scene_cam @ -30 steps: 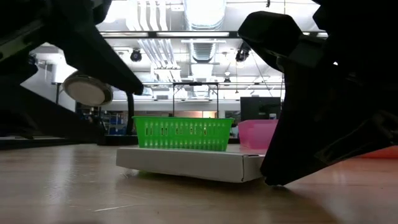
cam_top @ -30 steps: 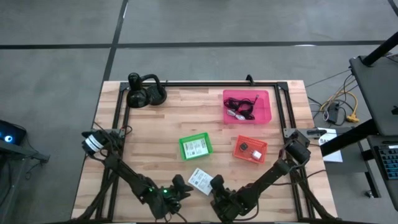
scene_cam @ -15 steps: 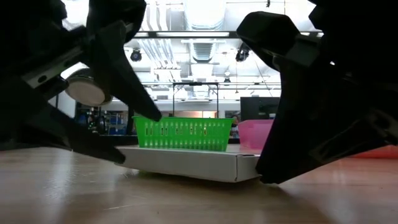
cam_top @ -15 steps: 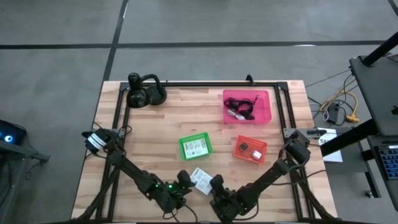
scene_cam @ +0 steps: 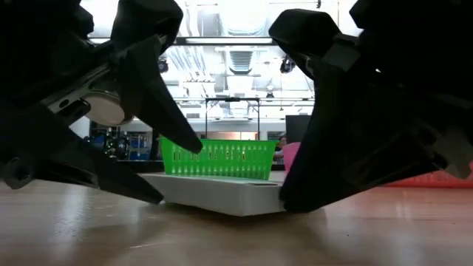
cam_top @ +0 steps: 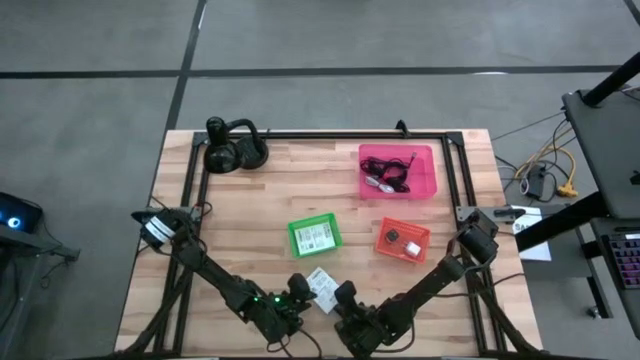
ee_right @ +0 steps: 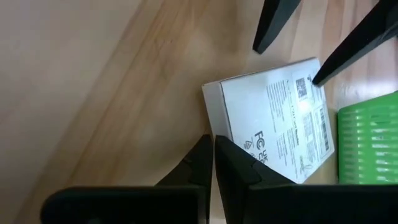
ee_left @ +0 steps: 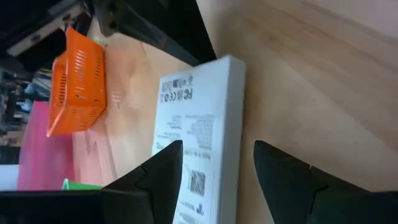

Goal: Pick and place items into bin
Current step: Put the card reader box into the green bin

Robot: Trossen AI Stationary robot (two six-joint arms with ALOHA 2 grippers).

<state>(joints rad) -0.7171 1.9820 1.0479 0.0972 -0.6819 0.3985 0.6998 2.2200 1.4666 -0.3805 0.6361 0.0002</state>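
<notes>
The white box [cam_top: 322, 286] is hemmed in: left gripper [cam_top: 298, 291] straddles one edge with fingers spread, right gripper [cam_top: 344, 296], pinched closed, touches the opposite end. Green bin [cam_top: 315, 237] stands near behind it. Bare table [cam_top: 250, 215] lies wide toward the headphones [cam_top: 233, 147].

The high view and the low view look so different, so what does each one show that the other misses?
Only the high view shows the dark cables in the pink bin, the black headphones at the table's far corner, and small pieces inside the orange bin.

Only the low view shows the room behind the table, with ceiling lights and shelving, and how flat the white box is.

Both show that box on the table between the open left gripper and the shut right gripper, and the green bin beyond it.
</notes>
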